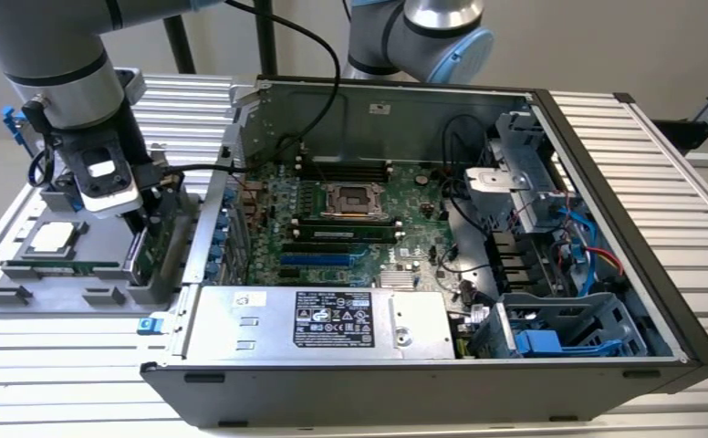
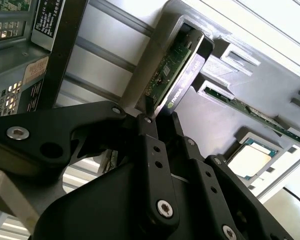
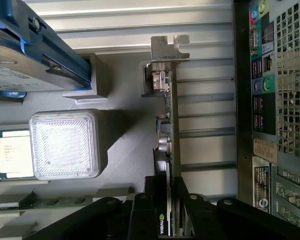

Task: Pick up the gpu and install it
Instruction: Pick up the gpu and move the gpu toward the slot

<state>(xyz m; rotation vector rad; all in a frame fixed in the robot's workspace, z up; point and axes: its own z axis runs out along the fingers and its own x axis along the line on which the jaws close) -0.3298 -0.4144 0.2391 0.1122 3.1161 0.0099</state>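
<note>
The gpu (image 1: 165, 251) stands on edge in a slot of the grey parts tray (image 1: 37, 301), on the exterior view's left, beside the open computer case (image 1: 598, 228). Its green board and black shroud show in both wrist views (image 2: 172, 75) (image 3: 167, 125), its metal bracket only in the first. My gripper (image 1: 150, 219) reaches straight down onto the card's top edge. Its black fingers (image 3: 142, 215) press on either side of the card, so my gripper (image 2: 160, 120) (image 3: 167, 220) is shut on it. The card still rests in the tray slot.
The tray also holds a processor chip (image 1: 52, 237), a thin memory stick (image 1: 56, 266) and a blue-framed hard drive (image 3: 25, 60). The case wall (image 1: 214, 228) rises right beside the gpu. Inside lie the motherboard (image 1: 342, 219), power supply (image 1: 317, 319) and cables (image 1: 573, 237).
</note>
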